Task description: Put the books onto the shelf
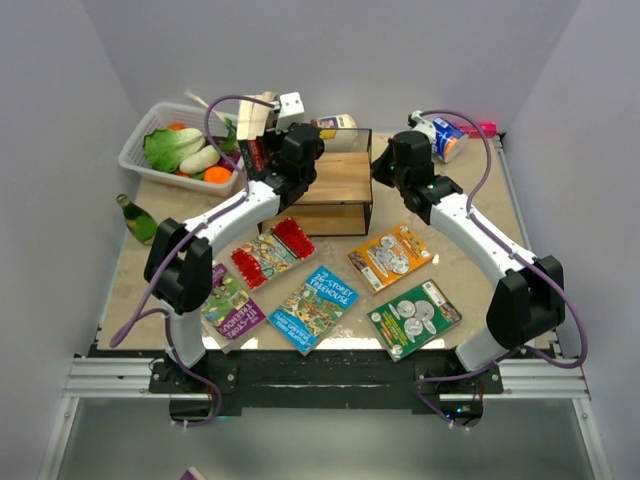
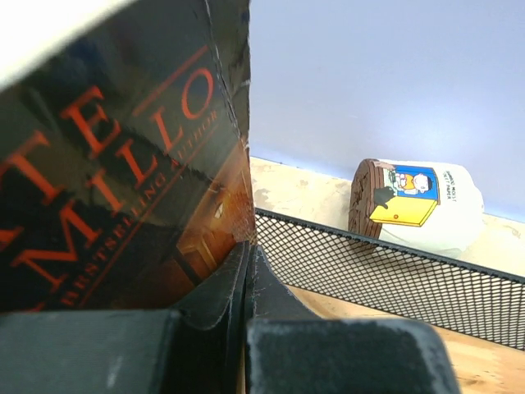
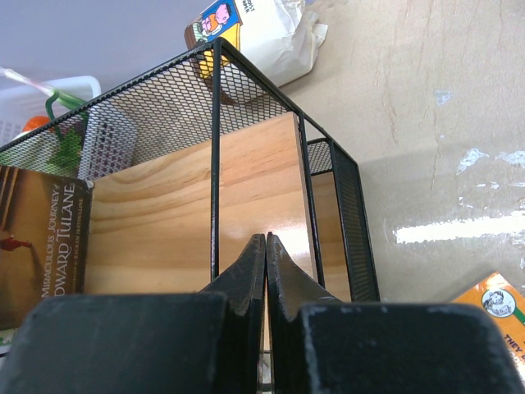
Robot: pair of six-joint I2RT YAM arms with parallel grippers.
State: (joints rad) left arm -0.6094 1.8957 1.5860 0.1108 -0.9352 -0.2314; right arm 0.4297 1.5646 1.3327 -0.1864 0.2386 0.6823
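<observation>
The shelf (image 1: 335, 185) stands mid-table, a black frame with wooden boards (image 3: 164, 222). A few books (image 1: 255, 135) stand upright at its left end. My left gripper (image 1: 290, 150) is beside them, shut (image 2: 248, 246) with nothing between its fingers. A dark book with red lettering (image 2: 107, 164) leans on the outer side of its left finger. My right gripper (image 1: 380, 168) is at the shelf's right end, shut (image 3: 266, 236) and empty, pointing at a thin upright bar. Red (image 1: 272, 250), purple (image 1: 232, 305), blue (image 1: 315, 308), orange (image 1: 390, 257) and green (image 1: 413, 318) books lie flat in front.
A white basket (image 1: 180, 150) of vegetables sits at the back left, with a green bottle (image 1: 138, 218) lying near the left edge. A white bag (image 1: 340, 125) lies behind the shelf. A carton (image 1: 445, 135) lies at the back right.
</observation>
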